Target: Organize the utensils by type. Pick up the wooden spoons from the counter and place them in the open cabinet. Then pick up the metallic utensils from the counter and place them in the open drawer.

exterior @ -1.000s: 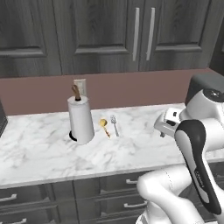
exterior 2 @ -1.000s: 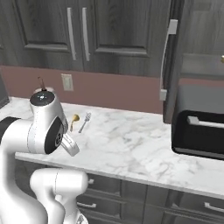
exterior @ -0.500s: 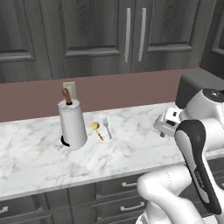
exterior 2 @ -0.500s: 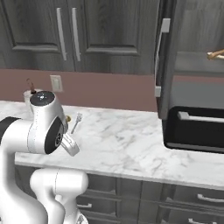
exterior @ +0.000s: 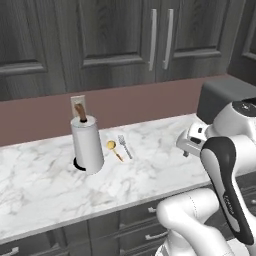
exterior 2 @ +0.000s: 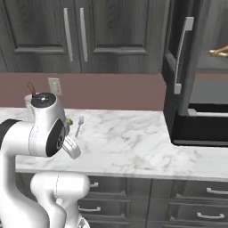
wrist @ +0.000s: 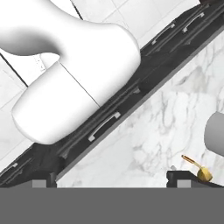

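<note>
On the white marble counter a small silver fork and a spoon with a yellow-gold bowl lie side by side, right of a paper-towel roll. The right base view shows the fork just beyond my arm. In the hand view my gripper is open and holds nothing, looking down at the counter's front edge, with the gold spoon beside its right fingertip. The cabinet stands open at the right, and a wooden spoon lies on its shelf. The open drawer is out of view.
A paper-towel roll with a brown knob stands left of the utensils. A dark appliance sits on the counter under the open cabinet. Closed wall cabinets run along the back. Base-unit drawer fronts lie below the counter edge.
The whole picture has shifted sideways in both base views, so the base has moved. The utensils and roll keep their places on the counter. The gripper stays open.
</note>
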